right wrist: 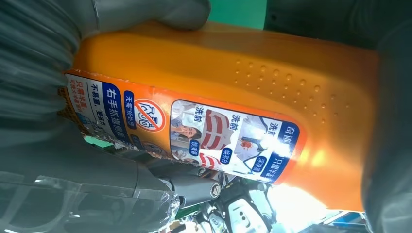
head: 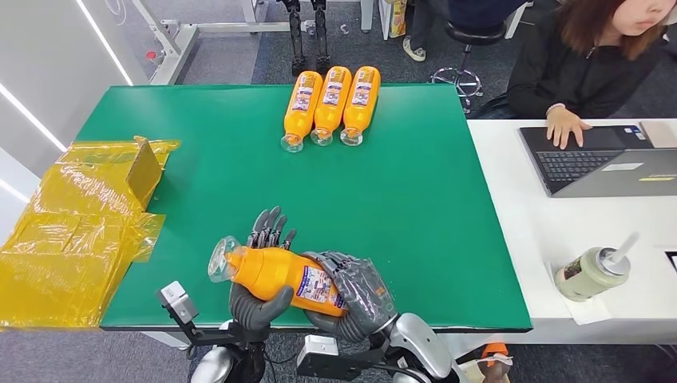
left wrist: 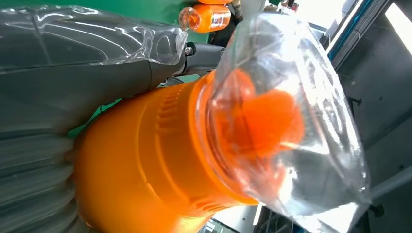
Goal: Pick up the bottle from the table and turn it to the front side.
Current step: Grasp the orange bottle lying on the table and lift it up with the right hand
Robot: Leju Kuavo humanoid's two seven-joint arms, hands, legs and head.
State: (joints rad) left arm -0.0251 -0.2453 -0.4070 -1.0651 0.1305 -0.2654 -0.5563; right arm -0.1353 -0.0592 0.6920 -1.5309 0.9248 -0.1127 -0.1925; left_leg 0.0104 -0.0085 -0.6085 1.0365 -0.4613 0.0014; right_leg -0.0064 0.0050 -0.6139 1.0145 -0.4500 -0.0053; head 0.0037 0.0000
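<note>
An orange bottle (head: 275, 273) with a clear cap lies on its side in both my hands, just above the green table's (head: 415, 207) front edge, its cap pointing left. My left hand (head: 255, 307) is open around the neck end, thumb in front and fingers behind. My right hand (head: 363, 291) wraps the base end beside the picture label. The left wrist view has the clear cap (left wrist: 286, 126) and orange shoulder (left wrist: 145, 165) against my left hand (left wrist: 73, 97). In the right wrist view the label (right wrist: 194, 131) faces the camera, and my right hand (right wrist: 39, 63) lies around the bottle body (right wrist: 252, 73).
Three more orange bottles (head: 331, 104) lie side by side at the table's far edge. A cardboard box covered in yellow tape stands at the left end. On the white desk (head: 519, 215) to the right, a person (head: 591, 56) types on a laptop (head: 595, 159); a lidded cup (head: 595, 271) stands nearer.
</note>
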